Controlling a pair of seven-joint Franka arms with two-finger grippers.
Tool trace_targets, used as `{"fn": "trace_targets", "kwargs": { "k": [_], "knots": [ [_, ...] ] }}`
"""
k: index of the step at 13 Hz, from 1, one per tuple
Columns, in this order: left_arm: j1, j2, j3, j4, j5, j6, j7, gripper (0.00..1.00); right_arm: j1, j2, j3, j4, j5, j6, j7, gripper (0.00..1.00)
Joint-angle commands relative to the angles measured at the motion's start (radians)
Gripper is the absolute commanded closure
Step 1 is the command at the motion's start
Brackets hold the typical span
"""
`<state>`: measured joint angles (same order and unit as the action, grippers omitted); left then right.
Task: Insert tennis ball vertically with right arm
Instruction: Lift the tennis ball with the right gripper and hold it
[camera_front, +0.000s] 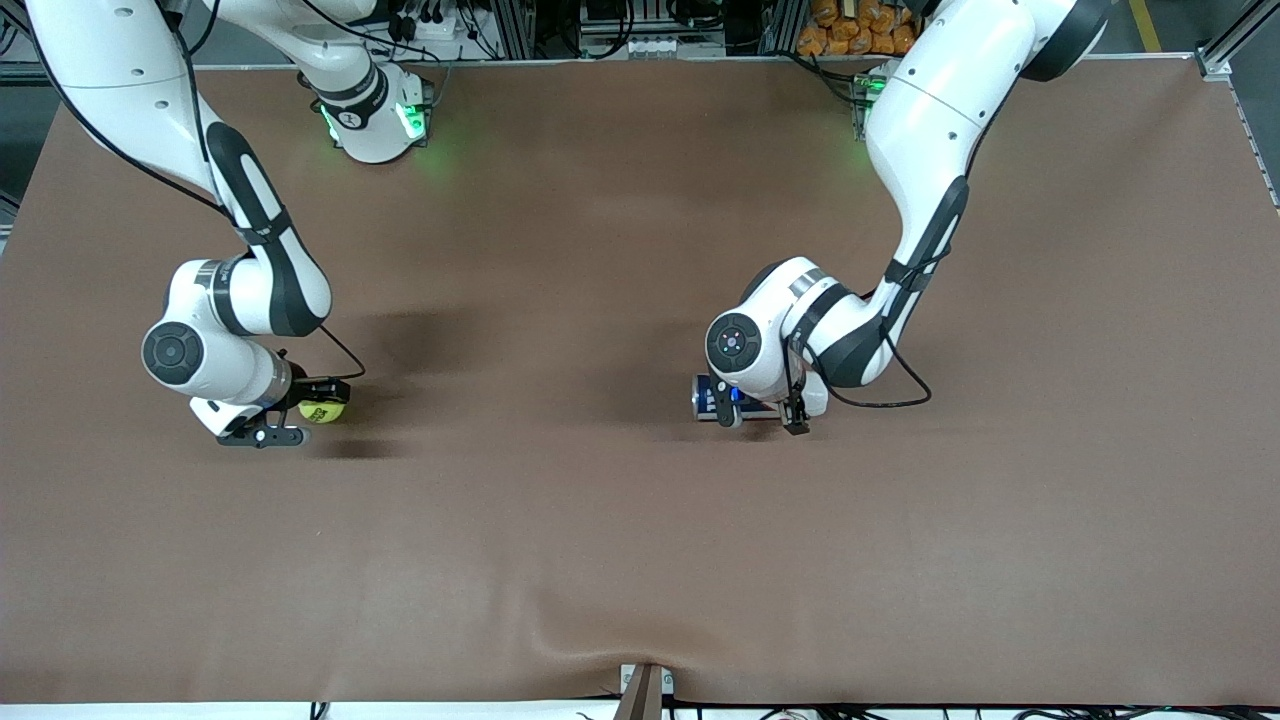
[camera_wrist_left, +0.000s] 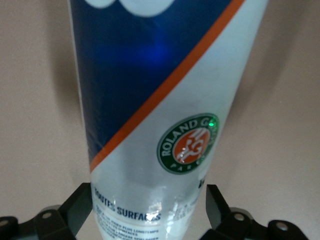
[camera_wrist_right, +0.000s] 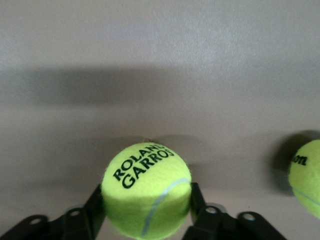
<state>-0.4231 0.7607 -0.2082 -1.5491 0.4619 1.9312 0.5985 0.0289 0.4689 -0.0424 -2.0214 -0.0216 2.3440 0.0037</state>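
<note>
My right gripper (camera_front: 310, 413) is closing on a yellow-green tennis ball (camera_front: 325, 410) printed "Roland Garros", low over the table toward the right arm's end. In the right wrist view the ball (camera_wrist_right: 146, 187) fills the gap between the black fingers (camera_wrist_right: 94, 207) of that gripper (camera_wrist_right: 146, 212). A blue, white and orange ball tube (camera_front: 712, 388) lies on its side mid-table under the left wrist. My left gripper (camera_front: 760, 415) is open over it. In the left wrist view the tube (camera_wrist_left: 155, 110) sits between the fingers (camera_wrist_left: 216, 205) of that gripper (camera_wrist_left: 148, 210). The tube's mouth is hidden.
A second tennis ball (camera_wrist_right: 306, 176) lies on the table beside the first one; it is seen only in the right wrist view. The brown table mat (camera_front: 640, 540) is wide and bare toward the front camera, with a small wrinkle at its front edge.
</note>
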Motion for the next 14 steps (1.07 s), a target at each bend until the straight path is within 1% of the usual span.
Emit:
{"fn": "trace_targets", "kwargs": {
  "k": [1, 3, 5, 7, 9, 11, 14],
  "knots": [
    [-0.008, 0.012, 0.003, 0.004, 0.046, 0.014, -0.02, 0.0, -0.004, -0.006, 0.006, 0.116, -0.009, -0.151, -0.007, 1.0],
    [-0.019, 0.016, 0.004, 0.006, 0.055, 0.014, -0.029, 0.0, -0.009, -0.012, 0.006, 0.228, -0.008, -0.303, -0.002, 1.0],
    [-0.023, 0.017, 0.007, 0.004, 0.055, 0.014, -0.043, 0.0, -0.026, -0.019, 0.004, 0.382, -0.003, -0.508, 0.001, 1.0],
    [-0.023, 0.02, 0.009, 0.003, 0.058, 0.012, -0.045, 0.0, -0.03, -0.024, 0.004, 0.521, -0.003, -0.665, 0.005, 1.0],
    [-0.025, 0.023, 0.009, 0.003, 0.079, 0.012, -0.046, 0.0, -0.027, -0.048, 0.006, 0.608, -0.006, -0.757, 0.076, 1.0],
    [-0.025, 0.023, 0.009, 0.0, 0.081, 0.012, -0.045, 0.0, -0.023, -0.058, 0.007, 0.694, -0.008, -0.801, 0.098, 1.0],
    [-0.026, 0.031, 0.009, 0.0, 0.101, 0.009, -0.048, 0.0, -0.023, -0.082, 0.01, 0.823, -0.011, -1.023, 0.099, 1.0]
  ]
}}
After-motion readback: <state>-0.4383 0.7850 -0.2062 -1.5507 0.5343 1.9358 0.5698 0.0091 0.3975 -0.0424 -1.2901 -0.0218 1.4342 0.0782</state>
